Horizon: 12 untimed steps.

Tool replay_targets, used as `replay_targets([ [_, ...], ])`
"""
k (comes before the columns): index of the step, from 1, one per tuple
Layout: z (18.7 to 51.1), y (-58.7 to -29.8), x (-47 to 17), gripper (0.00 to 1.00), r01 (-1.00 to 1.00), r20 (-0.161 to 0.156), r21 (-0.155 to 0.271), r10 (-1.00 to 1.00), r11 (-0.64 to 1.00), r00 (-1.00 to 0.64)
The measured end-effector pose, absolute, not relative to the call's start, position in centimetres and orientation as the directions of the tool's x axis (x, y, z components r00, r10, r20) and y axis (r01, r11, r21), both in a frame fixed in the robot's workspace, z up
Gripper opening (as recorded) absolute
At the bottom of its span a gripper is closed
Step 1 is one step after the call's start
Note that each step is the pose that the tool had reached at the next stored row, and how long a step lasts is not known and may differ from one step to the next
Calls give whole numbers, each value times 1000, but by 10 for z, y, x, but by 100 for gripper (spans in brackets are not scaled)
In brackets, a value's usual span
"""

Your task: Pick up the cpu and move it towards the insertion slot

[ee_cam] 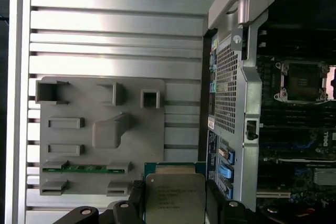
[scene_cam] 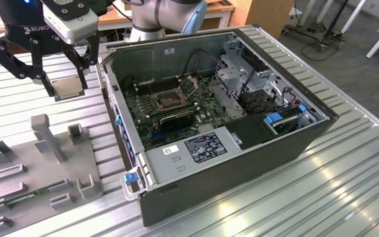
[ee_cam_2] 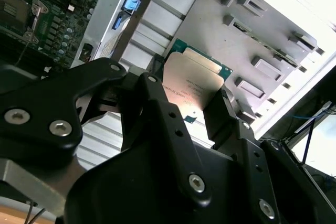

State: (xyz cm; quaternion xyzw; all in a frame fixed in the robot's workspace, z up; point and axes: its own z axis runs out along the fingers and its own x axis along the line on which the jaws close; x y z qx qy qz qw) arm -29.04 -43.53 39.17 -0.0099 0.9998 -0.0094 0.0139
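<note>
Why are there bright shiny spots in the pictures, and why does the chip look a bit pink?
In the exterior view, overhead light bounces off the ribbed metal table as white patches. In the second wrist view, the cpu has a warm pinkish sheen on its metal top, and the upper corner is washed out white. In the first wrist view, the table's ribs glare in bright bands while the open computer case stays dark.

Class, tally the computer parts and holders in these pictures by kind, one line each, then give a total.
CPU, gripped in the claw: 1
Green memory stick lying in the tray: 1
Grey plastic tray: 1
Open computer case: 1
Insertion slot on the board: 1
Total: 5
</note>
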Motion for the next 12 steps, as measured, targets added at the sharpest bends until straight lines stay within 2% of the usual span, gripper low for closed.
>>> replay_targets([
  [12, 391, -435, -268, 55, -19, -28, -19, -20, 1000, -999],
])
